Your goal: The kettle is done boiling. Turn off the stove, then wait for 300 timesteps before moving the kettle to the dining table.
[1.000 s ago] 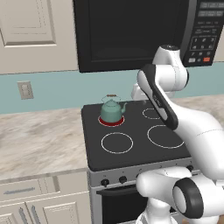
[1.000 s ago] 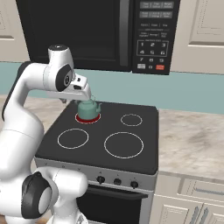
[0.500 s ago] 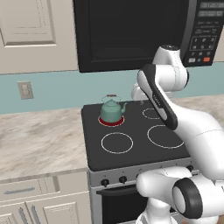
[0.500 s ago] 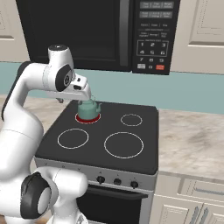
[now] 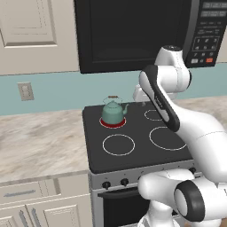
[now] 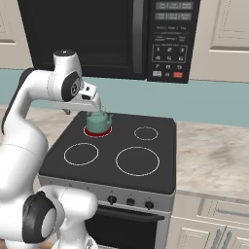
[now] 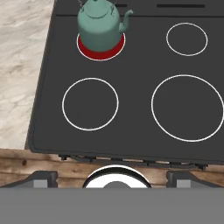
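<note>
End effector (image 7: pixel 112 177) — jaws spread wide, holding nothing — hangs above the stove (image 7: pixel 131 131), looking down on its black glass top. Teal-green kettle (image 7: pixel 99 25) sits upright on the rear left burner (image 7: pixel 99 51), which glows red beneath it; the other three white-ringed burners are bare. Marbled counter (image 5: pixel 40 142) flanks the stove — black microwave (image 6: pixel 121 34) hangs above.

A pale teal wall (image 5: pixel 57 91) runs behind marbled counters (image 5: pixel 40 142), carrying a light switch plate (image 5: pixel 25 91). Cream cabinets (image 5: pixel 31 35) hang above beside a black microwave (image 6: pixel 112 36); the floor (image 7: pixel 26 164) is wooden.
</note>
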{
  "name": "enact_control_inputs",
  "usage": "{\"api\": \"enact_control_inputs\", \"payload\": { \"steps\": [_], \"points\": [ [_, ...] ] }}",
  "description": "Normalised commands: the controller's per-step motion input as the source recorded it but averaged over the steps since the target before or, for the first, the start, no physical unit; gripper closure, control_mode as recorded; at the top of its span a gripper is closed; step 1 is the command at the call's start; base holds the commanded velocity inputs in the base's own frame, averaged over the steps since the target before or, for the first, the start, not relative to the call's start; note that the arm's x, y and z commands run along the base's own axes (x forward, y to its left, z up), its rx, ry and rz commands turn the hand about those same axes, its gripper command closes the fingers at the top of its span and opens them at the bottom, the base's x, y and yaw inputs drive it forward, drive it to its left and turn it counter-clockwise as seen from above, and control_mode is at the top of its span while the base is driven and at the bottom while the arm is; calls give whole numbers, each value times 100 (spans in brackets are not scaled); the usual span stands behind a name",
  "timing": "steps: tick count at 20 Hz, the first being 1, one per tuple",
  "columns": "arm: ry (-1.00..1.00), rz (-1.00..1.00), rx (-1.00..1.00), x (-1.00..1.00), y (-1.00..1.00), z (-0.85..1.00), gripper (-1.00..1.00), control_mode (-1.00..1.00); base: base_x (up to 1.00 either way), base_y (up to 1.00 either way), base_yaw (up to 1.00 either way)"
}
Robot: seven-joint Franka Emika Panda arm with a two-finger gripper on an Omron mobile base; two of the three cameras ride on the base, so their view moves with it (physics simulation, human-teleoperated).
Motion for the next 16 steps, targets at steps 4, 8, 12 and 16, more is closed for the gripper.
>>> {"api": "enact_control_inputs", "payload": {
  "steps": [4,8,12,16],
  "points": [
    [0,0,0,0,-3,0,-100,-100,0,0,0],
    [0,0,0,-1,-9,0,-100,100,-4,-43,0],
    [0,0,0,0,0,0,-100,100,-6,-64,0],
    [0,0,0,0,0,0,-100,100,-1,-59,0]
  ]
}}
